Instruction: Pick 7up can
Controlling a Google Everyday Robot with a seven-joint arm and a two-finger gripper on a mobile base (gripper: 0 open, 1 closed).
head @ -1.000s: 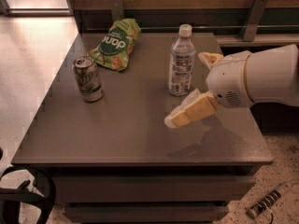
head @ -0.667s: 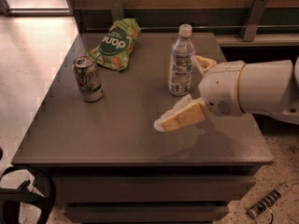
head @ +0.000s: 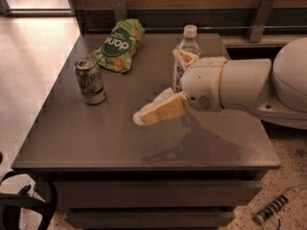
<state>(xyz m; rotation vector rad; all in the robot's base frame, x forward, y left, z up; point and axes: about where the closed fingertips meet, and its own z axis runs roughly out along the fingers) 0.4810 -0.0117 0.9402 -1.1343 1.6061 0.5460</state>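
Note:
The 7up can (head: pixel 90 80) stands upright on the left part of the dark table (head: pixel 96 143); it is silver-grey with green markings and a shiny top. My gripper (head: pixel 160 86) hangs over the middle of the table, to the right of the can and apart from it. It is open and empty. One yellowish finger (head: pixel 158 111) points down-left toward the can, the other (head: pixel 184 59) points up in front of the bottle. The white arm reaches in from the right.
A clear water bottle (head: pixel 190 38) with a white cap stands behind the gripper, partly hidden by it. A green snack bag (head: pixel 118 45) lies at the back, behind the can. A ribbed grey object (head: pixel 274 208) lies on the floor at lower right. A wall runs behind the table.
My gripper and arm have moved left across the table, closer to the can. The can, the bottle and the bag have not moved.

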